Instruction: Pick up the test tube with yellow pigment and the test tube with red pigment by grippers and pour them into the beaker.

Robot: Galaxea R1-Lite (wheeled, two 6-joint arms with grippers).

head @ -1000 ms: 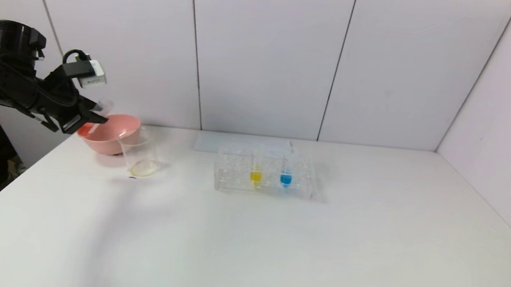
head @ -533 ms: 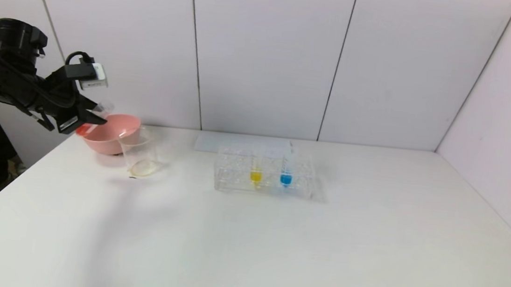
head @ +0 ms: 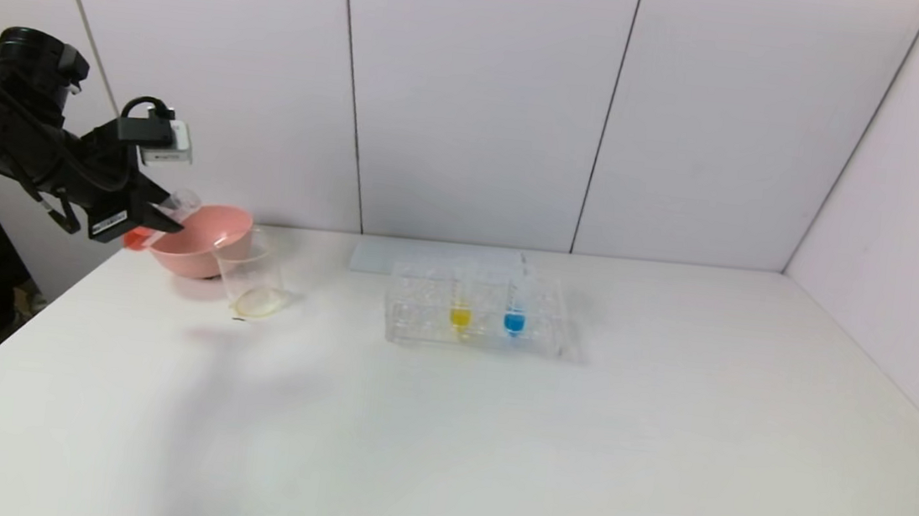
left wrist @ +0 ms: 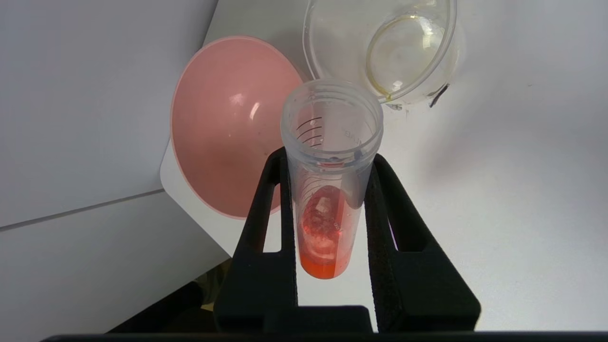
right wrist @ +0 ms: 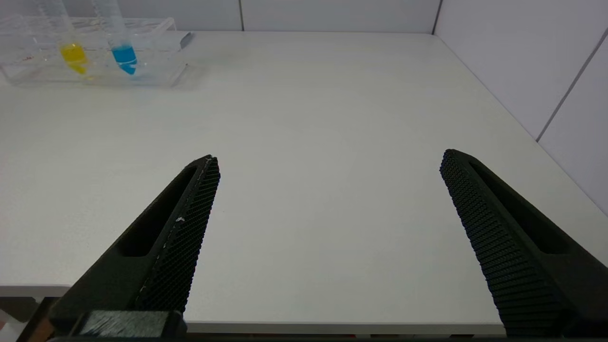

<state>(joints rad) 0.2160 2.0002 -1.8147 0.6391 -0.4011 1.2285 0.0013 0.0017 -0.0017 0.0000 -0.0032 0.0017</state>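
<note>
Two tubes are sitting in the rack (head: pixel 475 318): yellow tube (head: pixel 461 315) and blue tube (head: pixel 514 321). Left gripper (left wrist: pixel 327 166) is clamping the red tube (left wrist: pixel 327 190), tilting it above the table's left edge beside the pink bowl (head: pixel 199 243) and beaker (head: pixel 254 276). Right gripper (right wrist: pixel 327 166) is hanging spread apart over the table (right wrist: pixel 304 142).

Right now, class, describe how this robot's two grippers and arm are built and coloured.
The left gripper has black tapered fingers with cut-out slots, a small white box and looped black cable on top, on a black arm. The right gripper shows black pointed fingers with finely textured pads.
</note>
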